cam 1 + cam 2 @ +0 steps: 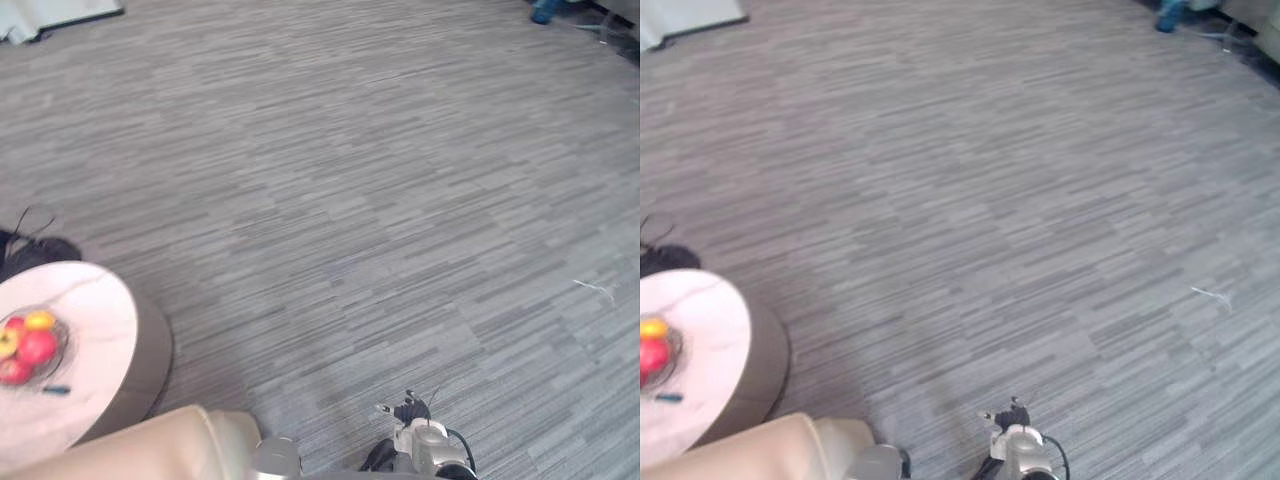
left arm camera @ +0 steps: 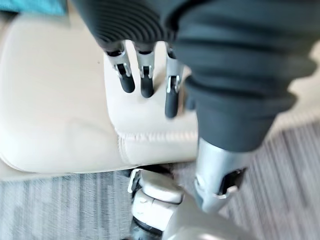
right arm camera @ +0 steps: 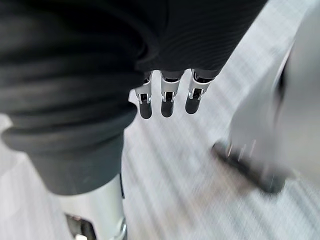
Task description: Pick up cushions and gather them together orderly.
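Note:
A beige padded sofa (image 1: 150, 445) with a stitched seam stands at the bottom left of the left eye view, beside the round table. In the left wrist view my left hand (image 2: 145, 75) hangs just over this beige sofa (image 2: 55, 100), fingers straight and relaxed, holding nothing. A strip of teal cloth (image 2: 35, 6) shows past the sofa's far edge. My right hand (image 3: 167, 97) hangs over the grey carpet with its fingers straight and nothing in them.
A round white table (image 1: 95, 330) at the lower left carries a wire bowl of red and yellow fruit (image 1: 28, 345). Grey striped carpet (image 1: 380, 180) stretches ahead. A blue object (image 1: 548, 10) lies far right, a white one (image 1: 50, 15) far left.

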Tool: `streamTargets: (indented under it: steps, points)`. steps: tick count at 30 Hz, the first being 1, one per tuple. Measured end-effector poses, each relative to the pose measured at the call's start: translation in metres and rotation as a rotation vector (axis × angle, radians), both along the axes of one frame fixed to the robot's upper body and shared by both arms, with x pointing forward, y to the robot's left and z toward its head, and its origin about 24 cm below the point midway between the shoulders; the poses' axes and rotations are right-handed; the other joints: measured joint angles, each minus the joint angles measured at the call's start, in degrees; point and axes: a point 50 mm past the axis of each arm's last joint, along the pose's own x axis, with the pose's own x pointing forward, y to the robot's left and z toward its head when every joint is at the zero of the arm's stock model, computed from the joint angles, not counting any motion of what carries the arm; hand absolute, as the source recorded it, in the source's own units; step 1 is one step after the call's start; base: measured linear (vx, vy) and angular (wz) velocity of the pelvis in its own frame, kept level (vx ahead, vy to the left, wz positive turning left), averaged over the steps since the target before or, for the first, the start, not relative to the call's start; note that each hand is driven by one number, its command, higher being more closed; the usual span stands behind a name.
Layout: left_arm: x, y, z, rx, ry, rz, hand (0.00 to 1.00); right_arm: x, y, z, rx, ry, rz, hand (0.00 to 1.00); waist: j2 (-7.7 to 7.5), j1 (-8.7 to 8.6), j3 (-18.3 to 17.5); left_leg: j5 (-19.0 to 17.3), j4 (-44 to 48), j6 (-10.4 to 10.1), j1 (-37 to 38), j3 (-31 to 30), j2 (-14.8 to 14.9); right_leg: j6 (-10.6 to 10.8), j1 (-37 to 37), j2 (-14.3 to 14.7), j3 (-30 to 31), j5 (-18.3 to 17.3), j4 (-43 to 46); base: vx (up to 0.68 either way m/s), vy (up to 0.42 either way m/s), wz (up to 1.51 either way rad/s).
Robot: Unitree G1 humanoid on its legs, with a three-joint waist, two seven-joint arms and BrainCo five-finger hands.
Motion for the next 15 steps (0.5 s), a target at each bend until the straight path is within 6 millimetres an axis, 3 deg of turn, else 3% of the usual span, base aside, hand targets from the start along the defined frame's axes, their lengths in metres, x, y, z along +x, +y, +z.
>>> streamTargets:
  steps: [2, 4, 5, 7, 9, 10, 11, 12, 14, 15]
  points:
    - [0.024, 0.006, 0.006, 0.015, -0.086, -0.05, 0.0, -0.008, -0.006, -0.002, -0.015, 0.022, -0.018, 0.0, -0.25, -0.99, 0.6, 0.08, 12.36, -0.01, -4.22, -0.31, 3.12, -0.37, 3.13, 2.91, 0.67, -0.24, -3.06, 0.04, -0.157, -0.2]
    - [0.034, 0.002, 0.008, 0.014, -0.129, -0.051, 0.0, -0.006, -0.005, -0.001, -0.022, 0.011, -0.039, 0.0, 0.51, -1.02, 1.12, 2.24, 27.43, 3.02, -9.35, -2.75, 5.49, -1.5, 5.42, 5.25, 3.92, -1.88, -3.38, 0.02, -0.067, -0.63]
    - [0.036, 0.002, 0.009, 0.017, -0.136, -0.058, 0.0, -0.007, -0.005, -0.001, -0.019, 0.007, -0.051, 0.0, -0.01, -1.01, 1.1, -0.87, 27.45, 1.26, -10.16, -3.86, 3.57, -2.04, 5.36, 5.29, 5.95, -2.61, -3.28, 0.03, 0.056, -0.81]
    - [0.043, -0.009, 0.009, -0.009, -0.161, -0.075, 0.0, -0.002, -0.007, 0.001, -0.014, -0.008, -0.08, 0.0, 0.33, -0.53, 1.73, -4.72, 21.8, 2.18, -11.37, -7.41, -2.4, -2.26, 4.8, 5.21, 10.57, -2.67, -3.35, 0.05, 0.113, -1.12]
    - [0.049, -0.014, 0.01, -0.018, -0.181, -0.081, 0.0, -0.001, -0.006, 0.001, -0.003, -0.018, -0.11, 0.0, 0.9, 0.31, 2.25, -4.81, 14.69, 1.89, -14.45, -10.22, -6.65, -1.86, 3.79, 5.26, 14.99, -2.87, -2.55, 0.03, 0.18, -1.35]
    - [0.049, -0.016, 0.01, -0.024, -0.186, -0.078, 0.0, -0.004, -0.008, 0.001, -0.004, -0.011, -0.115, 0.0, 1.83, 0.89, 2.01, -1.55, 10.08, 0.49, -14.93, -12.07, -7.28, -0.49, 2.49, 6.18, 18.08, -3.68, -1.71, 0.09, 0.167, -1.45]
    - [0.047, -0.014, 0.01, -0.019, -0.183, -0.069, 0.0, -0.011, 0.001, -0.003, 0.018, 0.006, -0.118, 0.0, 1.87, 1.64, 1.31, -1.53, 8.02, 1.48, -13.96, -9.7, -7.43, 0.9, 2.07, 6.97, 21.91, -3.16, -1.01, 0.18, 0.181, -1.42]
    - [0.047, -0.008, 0.012, -0.002, -0.189, -0.072, 0.0, -0.009, 0.006, -0.002, 0.035, -0.007, -0.13, 0.0, -0.16, 1.15, 0.63, -1.57, 5.56, 1.66, -12.52, -7.19, -8.05, 1.48, 1.17, 5.92, 24.33, -4.12, 1.97, 0.24, 0.124, -0.95]
    - [0.049, -0.007, 0.013, 0.001, -0.203, -0.064, 0.0, -0.009, 0.004, -0.001, 0.034, -0.014, -0.137, 0.0, -0.88, 1.05, 0.2, -1.68, 4.55, 2.54, -10.9, -4.38, -8.57, 1.75, 1.93, 5.47, 26.09, -5.6, 3.71, 0.3, 0.087, -0.69]
    - [0.049, -0.009, 0.013, -0.007, -0.207, -0.036, 0.0, -0.011, 0.005, -0.002, 0.039, -0.012, -0.146, 0.0, -1.11, 1.54, -0.06, -2.34, 4.73, 4.86, -8.84, -0.98, -8.39, 2.65, 1.95, 4.9, 27.51, -7.48, 7.3, 0.3, 0.085, -0.85]
